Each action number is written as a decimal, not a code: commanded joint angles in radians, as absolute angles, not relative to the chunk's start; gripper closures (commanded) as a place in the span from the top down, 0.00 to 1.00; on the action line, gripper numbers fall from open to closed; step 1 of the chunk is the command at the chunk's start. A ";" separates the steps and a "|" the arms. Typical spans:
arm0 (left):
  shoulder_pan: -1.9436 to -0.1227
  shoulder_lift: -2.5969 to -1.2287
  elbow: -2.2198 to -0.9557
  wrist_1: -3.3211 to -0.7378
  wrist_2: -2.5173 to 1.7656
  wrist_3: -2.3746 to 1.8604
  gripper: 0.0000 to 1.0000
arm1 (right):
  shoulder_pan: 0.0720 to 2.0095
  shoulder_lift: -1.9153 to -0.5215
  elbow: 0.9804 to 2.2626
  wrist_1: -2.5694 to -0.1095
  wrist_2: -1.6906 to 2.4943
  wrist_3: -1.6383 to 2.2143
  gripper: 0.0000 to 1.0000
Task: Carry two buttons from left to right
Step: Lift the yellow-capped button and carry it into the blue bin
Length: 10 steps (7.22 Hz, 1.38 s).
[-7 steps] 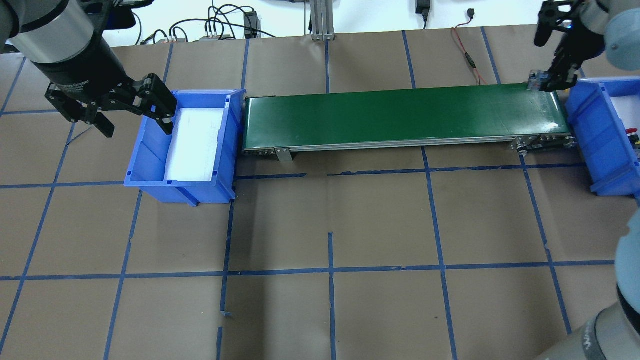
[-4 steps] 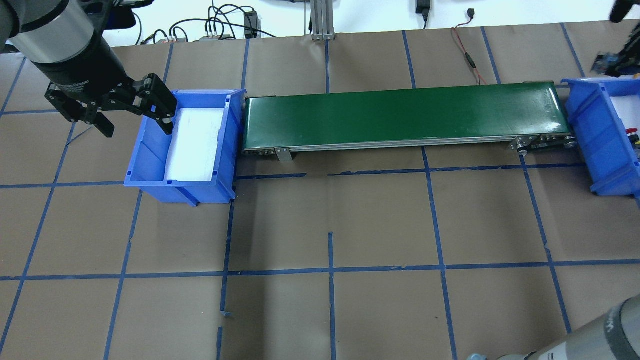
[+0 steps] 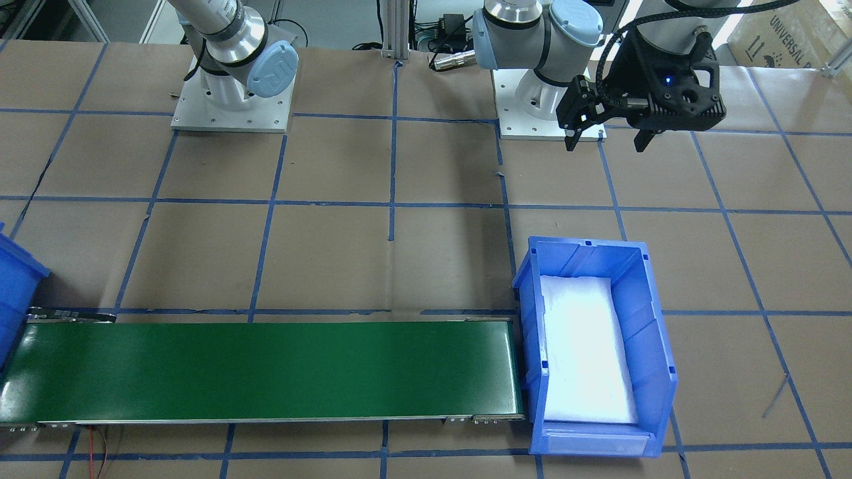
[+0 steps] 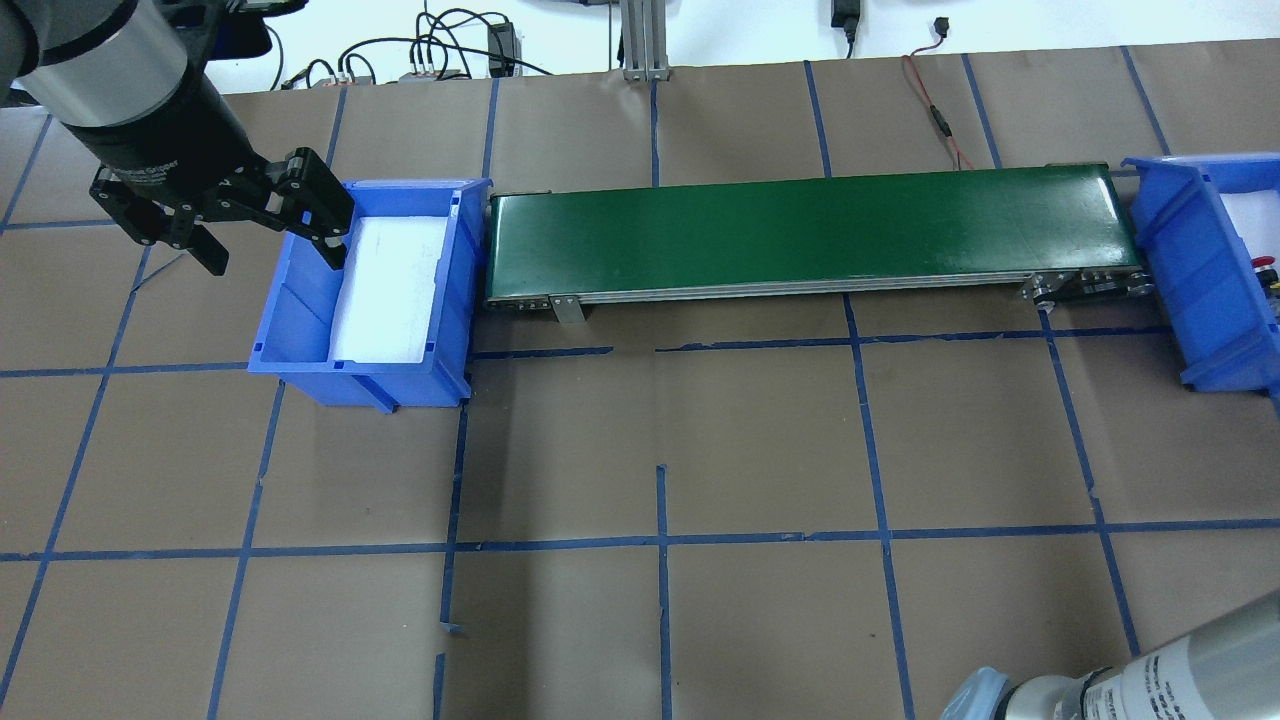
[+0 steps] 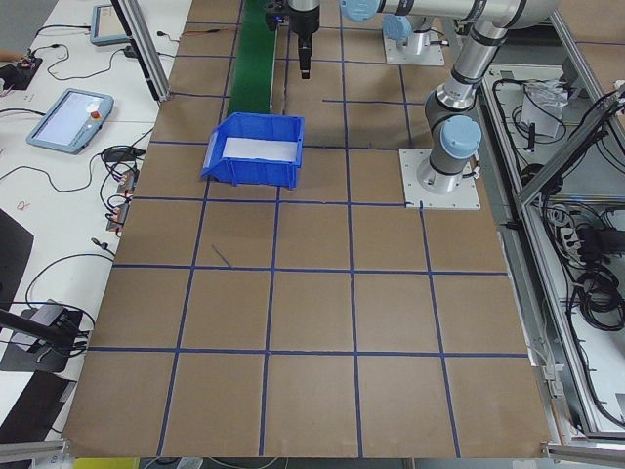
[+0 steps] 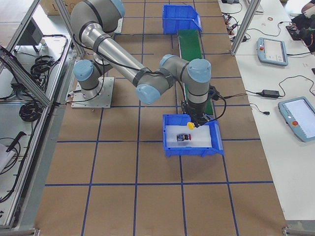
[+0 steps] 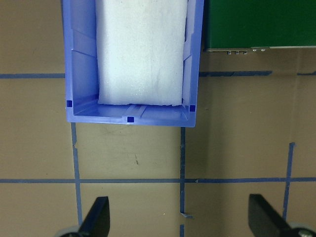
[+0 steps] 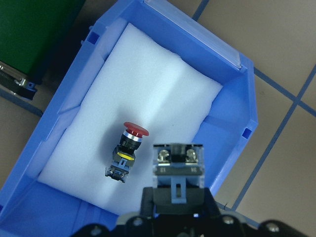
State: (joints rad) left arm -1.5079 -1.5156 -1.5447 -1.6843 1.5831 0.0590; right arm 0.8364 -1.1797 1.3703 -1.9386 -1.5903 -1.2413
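The red button lies on its side on the white foam in the right blue bin; it also shows in the exterior right view and at the overhead view's edge. My right gripper is shut on the yellow button, whose grey contact block faces the camera, and holds it above the bin beside the red one. Its yellow cap shows under the gripper. My left gripper is open and empty, beside the left blue bin, which holds only foam.
A green conveyor belt runs between the two bins and carries nothing. The left bin sits ahead of the open left gripper. The table is brown paper with a blue tape grid. Cables lie at the far edge.
My right gripper has moved right from the conveyor's end, out of the overhead view, to above the right bin. The left arm has not moved.
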 commanded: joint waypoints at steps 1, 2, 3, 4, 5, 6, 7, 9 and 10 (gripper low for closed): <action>-1.508 -1.516 -1.545 -1.684 1.583 0.060 1.00 | 0.834 -1.129 1.379 -1.939 -1.588 -1.077 0.07; -1.508 -1.516 -1.545 -1.684 1.583 0.060 1.00 | 0.834 -1.099 1.382 -1.939 -1.583 -1.025 0.07; -1.508 -1.516 -1.545 -1.684 1.583 0.060 1.00 | 0.834 -1.089 1.384 -1.939 -1.577 -0.969 0.07; -1.508 -1.516 -1.545 -1.684 1.583 0.058 1.00 | 0.834 -1.091 1.387 -1.937 -1.577 -0.913 0.08; -1.508 -1.516 -1.545 -1.684 1.583 0.058 1.00 | 0.834 -1.089 1.390 -1.937 -1.577 -0.846 0.09; -1.508 -1.516 -1.545 -1.684 1.583 0.058 1.00 | 0.842 -1.088 1.391 -1.939 -1.577 -0.807 0.09; -1.508 -1.516 -1.545 -1.684 1.583 0.058 1.00 | 0.845 -1.074 1.393 -1.940 -1.577 -0.798 0.09; -1.506 -1.516 -1.545 -1.684 1.583 0.060 1.00 | 0.847 -1.032 1.391 -1.976 -1.575 -0.755 0.10; -1.506 -1.516 -1.545 -1.684 1.583 0.060 1.00 | 0.851 -1.031 1.391 -1.983 -1.575 -0.746 0.12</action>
State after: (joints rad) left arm -1.5066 -1.5156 -1.5447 -1.6843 1.5831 0.0596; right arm 0.8469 -1.0396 1.3914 -1.9671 -1.5759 -0.7657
